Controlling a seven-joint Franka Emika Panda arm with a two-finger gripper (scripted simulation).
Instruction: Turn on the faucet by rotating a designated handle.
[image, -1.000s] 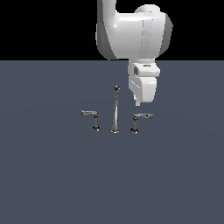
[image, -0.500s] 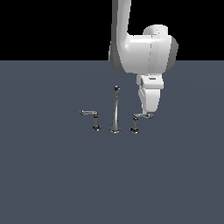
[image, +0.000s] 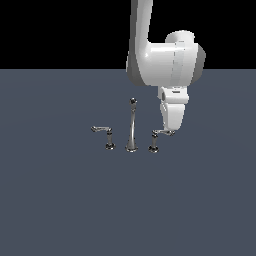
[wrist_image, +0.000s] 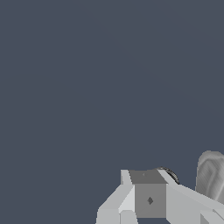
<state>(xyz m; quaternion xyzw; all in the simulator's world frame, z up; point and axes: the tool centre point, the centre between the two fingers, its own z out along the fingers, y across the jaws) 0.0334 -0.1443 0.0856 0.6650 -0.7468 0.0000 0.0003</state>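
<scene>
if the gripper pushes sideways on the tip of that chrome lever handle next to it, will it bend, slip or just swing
Probably swing: the handle is a thin lever atop a short post with a round foot, so a push at its tip should turn it about the post. It looks like rigid metal, so bending seems unlikely. The shiny chrome may let the gripper slide off the narrow arm.

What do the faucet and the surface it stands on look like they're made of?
The faucet, with its handle beside the tool, looks like polished chrome metal: bright highlights next to dark reflections on thin parts. The surface looks matte, a flat even slate grey with no gloss or grain; its material is left open.
</scene>
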